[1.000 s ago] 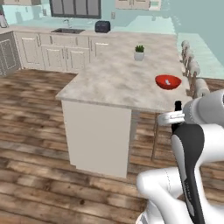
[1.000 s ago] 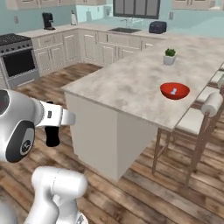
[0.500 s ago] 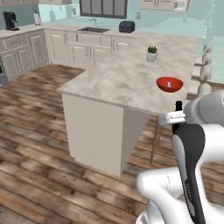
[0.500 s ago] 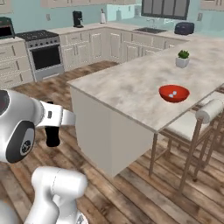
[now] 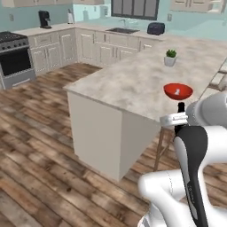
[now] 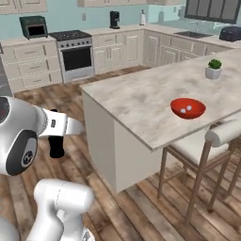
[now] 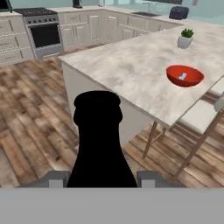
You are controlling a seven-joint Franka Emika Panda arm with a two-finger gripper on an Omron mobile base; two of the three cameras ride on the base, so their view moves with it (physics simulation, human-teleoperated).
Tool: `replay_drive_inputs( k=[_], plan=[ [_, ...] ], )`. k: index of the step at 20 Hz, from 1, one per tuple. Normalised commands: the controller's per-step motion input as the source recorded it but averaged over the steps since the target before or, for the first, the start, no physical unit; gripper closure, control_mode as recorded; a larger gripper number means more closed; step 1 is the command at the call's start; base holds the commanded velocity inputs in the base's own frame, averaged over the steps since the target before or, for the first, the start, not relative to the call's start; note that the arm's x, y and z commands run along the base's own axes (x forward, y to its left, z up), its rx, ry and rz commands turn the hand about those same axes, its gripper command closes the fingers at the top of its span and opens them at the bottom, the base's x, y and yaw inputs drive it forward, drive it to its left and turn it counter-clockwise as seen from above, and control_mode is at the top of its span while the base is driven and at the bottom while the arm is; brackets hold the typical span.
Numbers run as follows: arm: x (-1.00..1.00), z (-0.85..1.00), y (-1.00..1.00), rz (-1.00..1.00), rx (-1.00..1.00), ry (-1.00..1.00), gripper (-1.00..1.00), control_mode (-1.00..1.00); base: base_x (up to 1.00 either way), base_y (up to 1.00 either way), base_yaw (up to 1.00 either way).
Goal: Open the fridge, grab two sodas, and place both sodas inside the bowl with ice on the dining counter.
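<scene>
The gripper is pinched on a dark soda bottle, whose black cap and neck rise between the two finger tips in the hand view. In the right base view the same bottle hangs dark below the white wrist, out over the wooden floor and well short of the dining counter. In the left base view the bottle's neck pokes up above the wrist collar (the body of it is hidden behind the arm).

The red bowl sits on the dining counter near its stool-side edge, with a few small white ice cubes inside; the hand view shows it ahead and to the right of the bottle. No bottle appears to lie in the bowl, though it is small in every view. A little potted plant stands farther along the counter, well apart from the bowl. A cushioned stool is tucked under the counter edge just beside the bowl's side. Along the far wall stand cream cabinets, a stove, a coffee maker and a toaster.
</scene>
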Motion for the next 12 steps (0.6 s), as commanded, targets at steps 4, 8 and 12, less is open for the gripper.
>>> replay_drive_inputs(
  k=[4, 8, 12],
  plan=[
    [0.0, 0.0, 0.0, 0.0, 0.0, 0.0, 1.0, 1.0, 0.19, -0.85, 0.35],
    [0.0, 0.0, 0.0, 0.0, 0.0, 0.0, 1.0, 1.0, 0.16, -0.84, 0.35],
    [0.0, 0.0, 0.0, 0.0, 0.0, 0.0, 1.0, 1.0, 0.16, -0.85, 0.35]
  ],
)
